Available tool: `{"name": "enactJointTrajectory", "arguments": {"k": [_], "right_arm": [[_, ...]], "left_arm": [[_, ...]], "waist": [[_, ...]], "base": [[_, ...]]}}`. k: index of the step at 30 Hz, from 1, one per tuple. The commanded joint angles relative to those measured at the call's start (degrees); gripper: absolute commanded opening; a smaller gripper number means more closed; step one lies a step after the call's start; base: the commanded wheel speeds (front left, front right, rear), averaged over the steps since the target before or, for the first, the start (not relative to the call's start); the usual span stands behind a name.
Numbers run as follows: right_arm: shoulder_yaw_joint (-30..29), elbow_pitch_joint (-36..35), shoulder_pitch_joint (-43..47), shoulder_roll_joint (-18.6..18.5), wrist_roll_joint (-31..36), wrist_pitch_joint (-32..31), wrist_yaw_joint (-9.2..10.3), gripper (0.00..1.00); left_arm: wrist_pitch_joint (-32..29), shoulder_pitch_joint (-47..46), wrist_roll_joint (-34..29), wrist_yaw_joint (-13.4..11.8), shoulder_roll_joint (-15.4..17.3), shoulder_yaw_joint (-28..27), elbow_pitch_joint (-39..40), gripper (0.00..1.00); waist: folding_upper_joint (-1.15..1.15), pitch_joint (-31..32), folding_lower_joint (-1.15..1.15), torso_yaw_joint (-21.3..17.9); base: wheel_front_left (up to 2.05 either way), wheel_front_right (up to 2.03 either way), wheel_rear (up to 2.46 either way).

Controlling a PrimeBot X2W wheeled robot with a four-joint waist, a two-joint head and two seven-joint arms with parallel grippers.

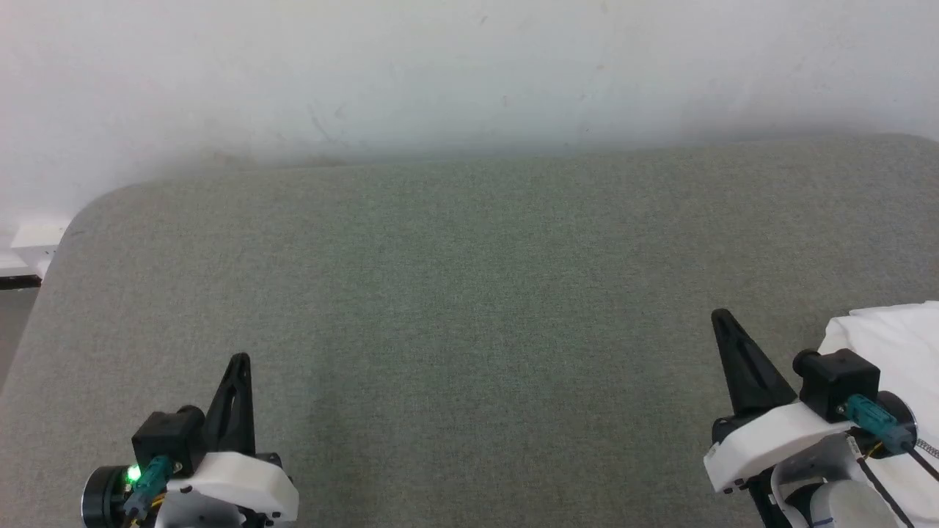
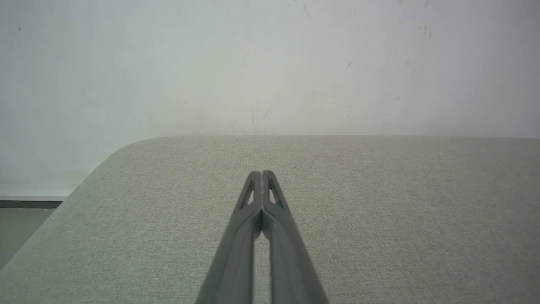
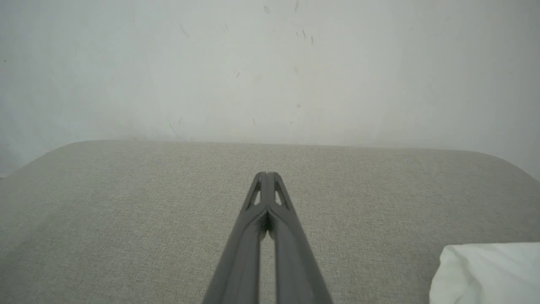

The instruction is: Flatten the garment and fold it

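At the near left the left claw [image 1: 239, 358] hovers over the grey worktop [image 1: 469, 293] with its two dark fingers pressed together and nothing between them. The wide middle of the worktop, back to the white wall [image 1: 440, 73], carries no cloth.

Over at the near right, the right claw [image 1: 720, 314] is likewise closed tight on nothing and points towards the wall. Just to its right, partly behind that arm, lies the garment [image 1: 891, 337], a white heap at the worktop's right edge that runs out of view. From the right wrist, one smooth rounded corner of it shows low and to the side of the fingers.

So little of it is visible that I cannot tell whether it is bunched or already folded. Nothing is spread flat in the middle, and neither claw touches it. To my eye, the flattening and folding are all left to do.
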State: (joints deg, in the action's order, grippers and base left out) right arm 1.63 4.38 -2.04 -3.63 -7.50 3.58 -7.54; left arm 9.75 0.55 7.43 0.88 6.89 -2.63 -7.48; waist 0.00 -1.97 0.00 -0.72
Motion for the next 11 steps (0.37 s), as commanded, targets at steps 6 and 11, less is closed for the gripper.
{"name": "enactJointTrajectory", "arguments": {"k": [6,11], "right_arm": [[-0.26,-0.72,0.53,0.25,0.82,-0.23,0.02,0.00],[-0.34,-0.95,0.63,0.28,1.23,-0.44,0.02,0.00]], "left_arm": [[-0.78,-0.20,-0.89,-0.31,-0.43,0.30,0.87,0.00],[-1.33,-0.22,-1.30,-0.34,-0.65,0.45,1.29,0.00]], "waist": [[0.00,0.13,0.00,0.05],[0.00,0.25,0.00,0.09]], "base": [[0.00,0.00,0.00],[0.00,0.00,0.00]]}}
